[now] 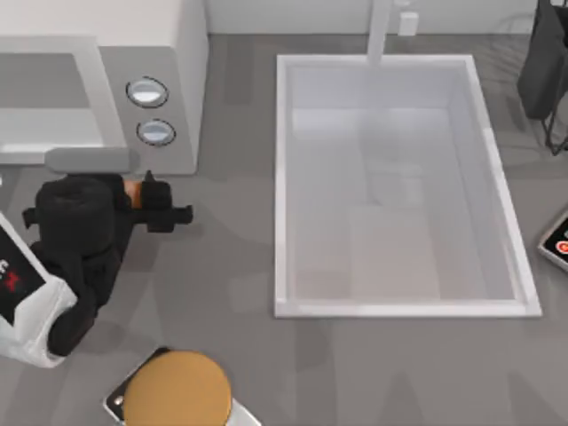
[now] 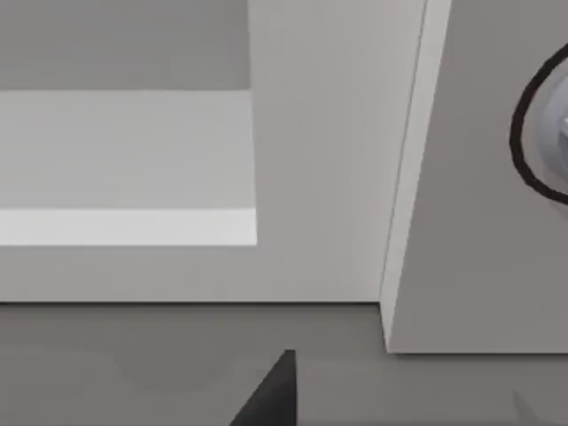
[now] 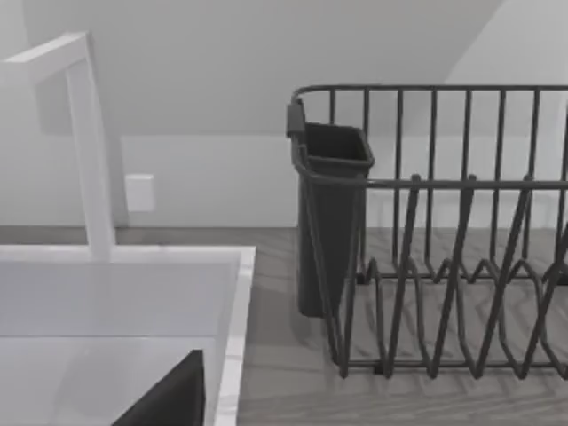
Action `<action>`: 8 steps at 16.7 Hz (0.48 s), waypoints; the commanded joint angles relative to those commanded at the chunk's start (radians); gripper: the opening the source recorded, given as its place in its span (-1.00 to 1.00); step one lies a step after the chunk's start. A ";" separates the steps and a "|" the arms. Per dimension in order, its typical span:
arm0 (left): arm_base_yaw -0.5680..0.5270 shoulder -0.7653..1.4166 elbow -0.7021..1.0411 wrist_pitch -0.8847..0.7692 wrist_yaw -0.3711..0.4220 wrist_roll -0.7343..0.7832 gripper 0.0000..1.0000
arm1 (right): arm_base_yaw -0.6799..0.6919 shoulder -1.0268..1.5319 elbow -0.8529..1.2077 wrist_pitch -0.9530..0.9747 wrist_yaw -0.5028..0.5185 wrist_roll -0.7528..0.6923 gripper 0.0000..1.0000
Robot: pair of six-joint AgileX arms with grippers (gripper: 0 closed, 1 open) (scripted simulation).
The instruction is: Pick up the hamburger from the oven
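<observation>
Jaws of the left gripper (image 1: 135, 193) seem closed on one hamburger (image 1: 132, 189), just before the oven (image 1: 182, 53) with two knobs (image 1: 147, 92).

My left gripper (image 1: 169, 206) looks matt black, like moulded plastic. At its eleven o'clock the oven (image 1: 191, 53) has a smooth white shell, a matt grey front panel and two glossy, silvery knobs (image 1: 147, 92). The sink (image 1: 284, 177) looks smooth and faintly glossy white. The dish rack (image 3: 444, 266) looks like dark, thin wire. The table (image 1: 231, 266) is matt grey.
</observation>
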 joint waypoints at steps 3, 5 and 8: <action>0.004 0.023 -0.011 0.028 0.001 0.000 -1.00 | 0.000 0.000 0.000 0.000 0.000 0.000 1.00; 0.004 0.023 -0.011 0.028 0.001 0.000 -1.00 | 0.000 0.000 0.000 0.000 0.000 0.000 1.00; 0.004 0.023 -0.011 0.028 0.001 0.000 -0.70 | 0.000 0.000 0.000 0.000 0.000 0.000 1.00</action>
